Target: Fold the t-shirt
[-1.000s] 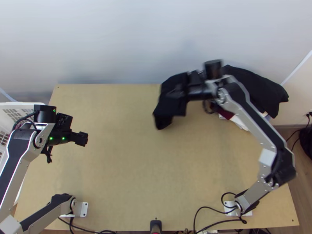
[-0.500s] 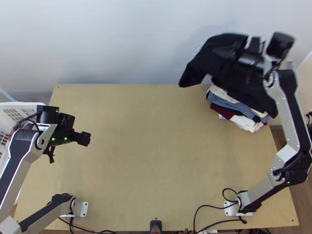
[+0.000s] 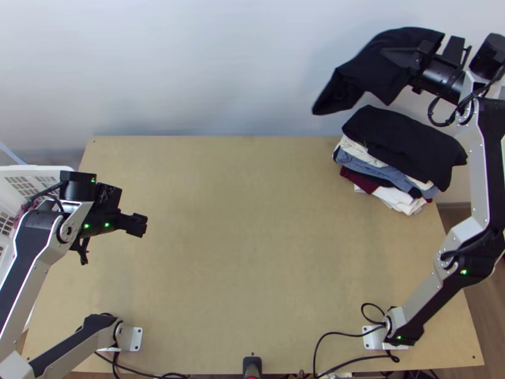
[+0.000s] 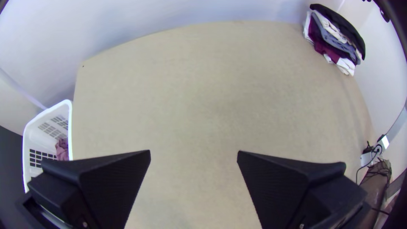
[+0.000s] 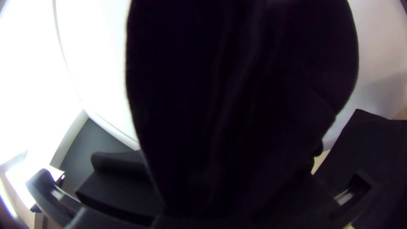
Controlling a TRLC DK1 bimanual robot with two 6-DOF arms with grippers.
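Holding black t-shirt [image 3: 372, 71]: right gripper [image 3: 405, 58], pinched on the cloth, which hangs bunched past the table's far edge, near stacked folded clothes [image 3: 394, 177], black on top, cream, blue, maroon, white under. Left gripper [image 3: 137, 225]: fingers spread wide, over left part of light wooden table [image 3: 240, 252]. White plastic basket [image 3: 38, 168] beside table, pinkish cloth inside.
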